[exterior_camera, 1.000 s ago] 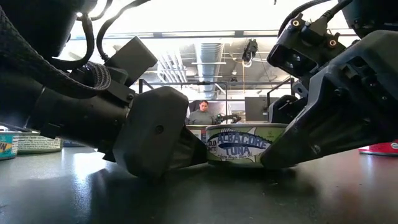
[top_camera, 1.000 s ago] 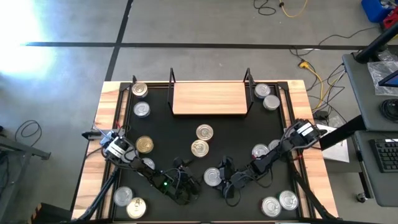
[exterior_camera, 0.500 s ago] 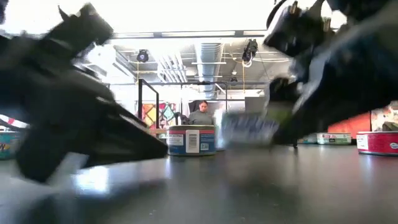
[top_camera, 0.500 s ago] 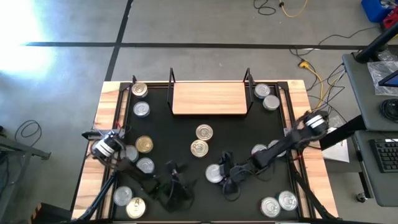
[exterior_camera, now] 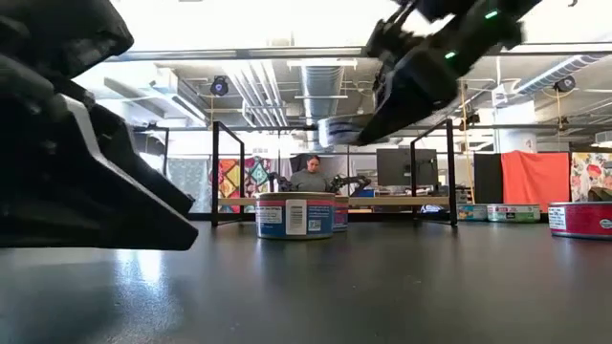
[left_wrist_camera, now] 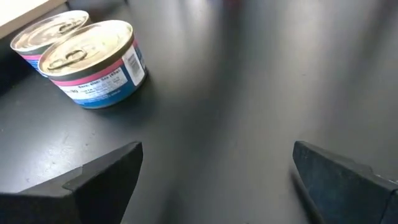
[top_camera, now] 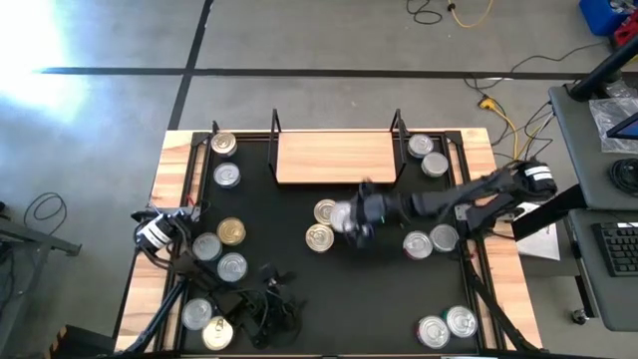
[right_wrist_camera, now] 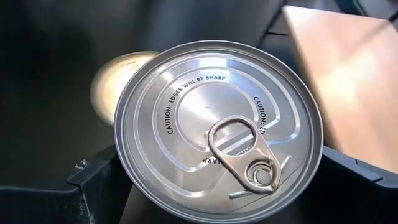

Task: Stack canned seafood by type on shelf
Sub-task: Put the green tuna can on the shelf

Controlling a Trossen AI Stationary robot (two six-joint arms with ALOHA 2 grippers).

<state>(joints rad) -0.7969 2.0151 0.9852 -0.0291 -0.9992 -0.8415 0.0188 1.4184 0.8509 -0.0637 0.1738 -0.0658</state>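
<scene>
I read "CAUTION: EDGES WILL BE SHARP" on silver-lidded tin (right_wrist_camera: 219, 129) clamped in right gripper (right_wrist_camera: 211, 186); left gripper (left_wrist_camera: 217, 180) spread, two pink-banded tins (left_wrist_camera: 93, 62) ahead.

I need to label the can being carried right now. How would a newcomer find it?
Start at the wooden shelf at the table's far edge. Just in front of it, the right arm's tool reaches in from the right, clamped on a silver-lidded tin. Unlike every other tin, it hangs above the black tabletop instead of resting on it.
</scene>
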